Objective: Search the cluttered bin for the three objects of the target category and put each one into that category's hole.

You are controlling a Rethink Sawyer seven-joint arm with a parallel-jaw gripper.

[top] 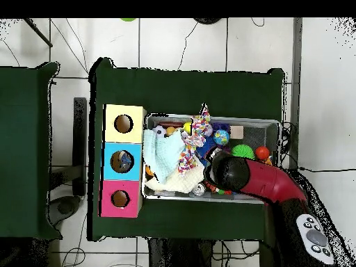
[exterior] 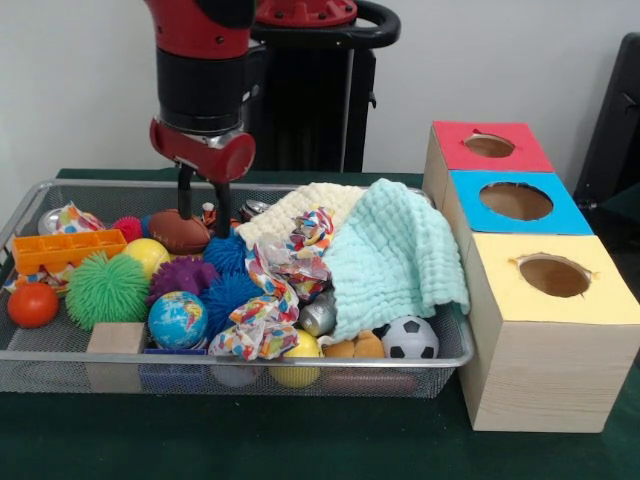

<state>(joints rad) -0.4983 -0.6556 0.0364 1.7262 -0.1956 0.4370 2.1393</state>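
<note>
Bin (exterior: pixel 455 350) of clutter lies under the hand (exterior: pixel 203 212), whose parted fingers hang empty above a toy football (exterior: pixel 180 232)

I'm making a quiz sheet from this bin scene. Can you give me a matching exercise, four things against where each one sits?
Things:
1. globe ball
2. soccer ball
3. orange tray
4. gripper

Places:
A. at the bin's camera-side rim, under the mint cloth's lower edge
B. above the brown toy football
C. beside the wooden block, in front of the purple spiky ball
D. near the bin's picture-left end, behind the green spiky ball

Pairs: 1-C, 2-A, 3-D, 4-B
</note>
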